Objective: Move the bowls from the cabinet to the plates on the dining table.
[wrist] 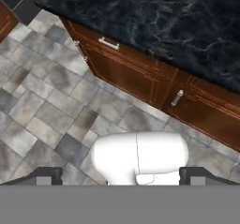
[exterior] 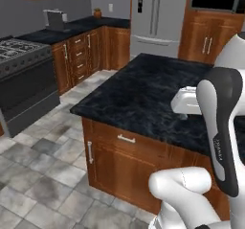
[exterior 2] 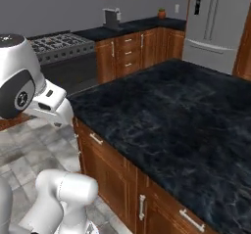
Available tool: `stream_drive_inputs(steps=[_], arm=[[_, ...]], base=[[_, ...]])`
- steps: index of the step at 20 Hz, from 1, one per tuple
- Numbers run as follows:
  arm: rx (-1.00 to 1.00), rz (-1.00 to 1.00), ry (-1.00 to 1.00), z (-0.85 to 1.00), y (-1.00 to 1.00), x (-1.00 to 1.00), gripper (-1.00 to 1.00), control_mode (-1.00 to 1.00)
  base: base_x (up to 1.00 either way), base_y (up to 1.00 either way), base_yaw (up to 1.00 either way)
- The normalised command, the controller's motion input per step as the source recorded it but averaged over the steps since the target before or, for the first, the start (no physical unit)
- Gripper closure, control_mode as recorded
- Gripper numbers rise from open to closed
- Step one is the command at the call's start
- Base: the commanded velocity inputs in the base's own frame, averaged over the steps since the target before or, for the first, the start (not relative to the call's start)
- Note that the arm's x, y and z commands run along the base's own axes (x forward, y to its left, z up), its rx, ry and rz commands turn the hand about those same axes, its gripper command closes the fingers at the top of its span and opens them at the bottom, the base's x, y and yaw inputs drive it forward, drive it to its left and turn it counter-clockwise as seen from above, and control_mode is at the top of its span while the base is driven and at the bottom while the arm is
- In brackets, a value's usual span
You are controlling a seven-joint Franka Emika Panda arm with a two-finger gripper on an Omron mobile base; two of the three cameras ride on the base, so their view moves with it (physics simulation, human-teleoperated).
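The gripper (wrist: 120, 175) is seen in the hand view with its two dark fingertips (wrist: 44, 175) set wide apart and nothing held between them. Below and between the jaws, grey stone floor tiles (wrist: 42, 101) are shown. Ahead of the jaws, the dining table (wrist: 154, 17) is seen, its black veined marble top above reddish-brown doors, with a silver drawer handle (wrist: 108, 43) and a door handle (wrist: 176, 98) on its front. Beyond the island, a black gas stove (exterior: 21, 74), wooden low cabinets (exterior: 79, 58) and a steel refrigerator (exterior: 158, 17) are seen
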Motion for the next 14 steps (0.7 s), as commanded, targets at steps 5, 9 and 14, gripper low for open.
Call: stream_drive_inputs(steps=[5,9,14], arm=[[0.0,0.0,0.0,0.0,0.0,0.0,-1.0,1.0],[0.0,0.0,0.0,0.0,0.0,0.0,-1.0,1.0],[0.0,0.0,0.0,0.0,0.0,0.0,-1.0,1.0]], base=[[0.13,0.3,0.73],[0.06,0.27,0.76],[0.12,0.08,0.65]])
